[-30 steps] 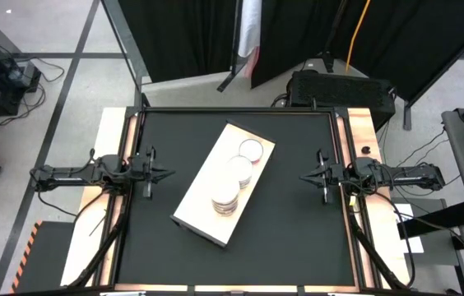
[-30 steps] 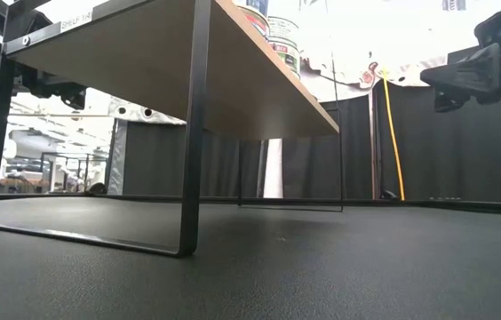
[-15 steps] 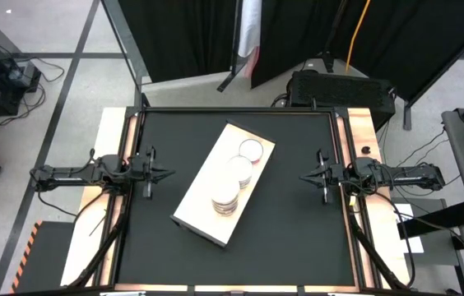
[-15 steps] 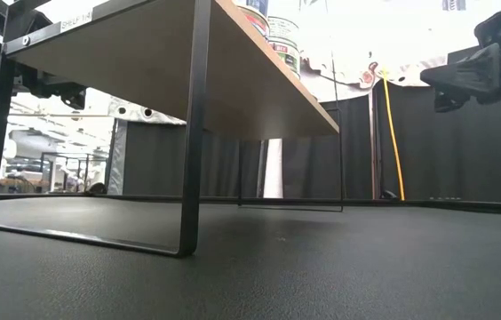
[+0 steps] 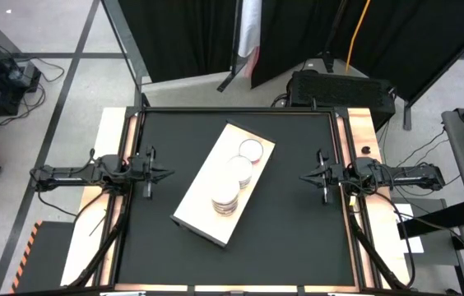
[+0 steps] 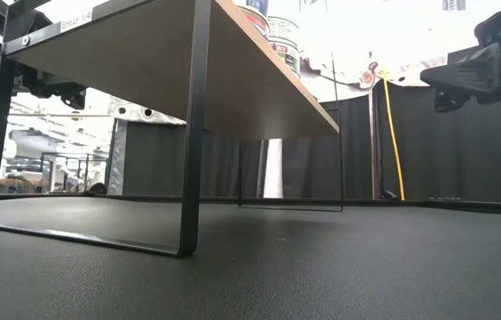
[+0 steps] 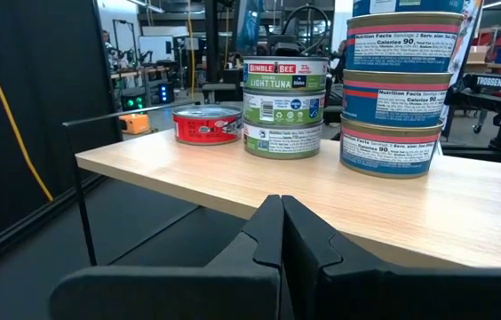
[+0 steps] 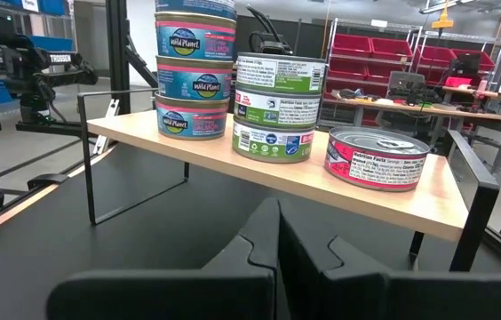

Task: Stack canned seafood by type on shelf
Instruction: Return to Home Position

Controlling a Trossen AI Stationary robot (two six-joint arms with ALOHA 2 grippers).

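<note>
The shelf [image 5: 215, 193] is a pale wooden board on black metal legs [image 6: 195, 133], standing slantwise mid-table. On it the tins stand in three groups: a single red-labelled tin [image 7: 207, 124] [image 8: 377, 158] at the far end, a stack of green-labelled tuna tins [image 7: 286, 105] [image 8: 279, 107] in the middle, and a stack of at least four blue-and-pink tins [image 7: 399, 89] [image 8: 195, 76] toward the near end. My left gripper [image 5: 166, 173] [image 7: 282, 233] hovers shut at the table's left edge. My right gripper [image 5: 304, 177] [image 8: 277, 236] hovers shut at the right edge. Both point at the shelf.
Black tabletop [image 5: 290, 238] lies bare around the shelf, with open space under the board [image 6: 259, 222] between its legs. Black curtains and a dark box [image 5: 339, 86] stand beyond the far edge. Workshop benches and red bins [image 8: 384, 62] show in the room behind.
</note>
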